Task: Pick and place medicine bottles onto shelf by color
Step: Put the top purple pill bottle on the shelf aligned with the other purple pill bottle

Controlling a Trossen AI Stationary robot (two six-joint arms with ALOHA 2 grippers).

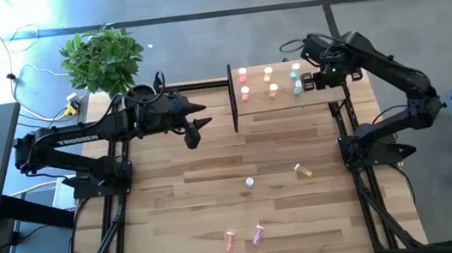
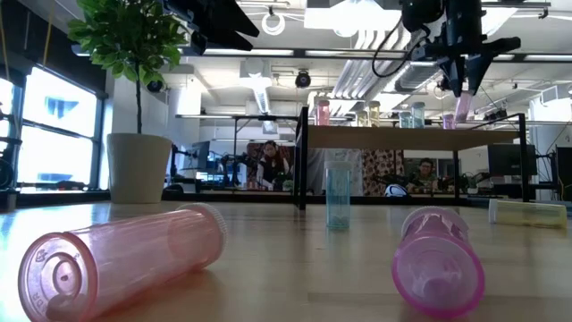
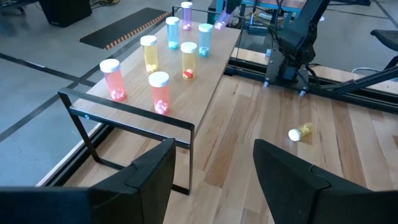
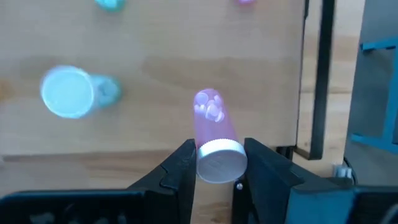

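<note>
1. Two bottles lie on their sides closest to the low camera: a pink bottle (image 2: 121,259) and a magenta bottle (image 2: 435,261); from above they lie near the table's (image 1: 176,210) front edge, pink one (image 1: 229,242) beside magenta one (image 1: 257,233)
2. Mid-table, well apart from those: a pale bottle (image 1: 249,182) standing upright and a yellow bottle (image 1: 303,170) on its side
3. Shelf (image 1: 326,97) stands at the far side of the table, a light board on a black frame
4. On the board, upright bottles in pairs by colour: two red-pink (image 3: 112,79), two yellow (image 3: 149,53), two pale blue-green (image 3: 173,32), one purple (image 3: 186,15) at the far end
5. Right gripper (image 4: 214,169) hangs over the shelf's far end, fingers pinching a purple bottle (image 4: 215,134) by its capped end; the bottle is above the board, and whether it touches cannot be told
6. Left gripper (image 1: 200,123) hovers above the table just short of the shelf's near end, fingers spread, nothing between them
7. Potted plant (image 1: 103,57) sits at the table's far left corner
</note>
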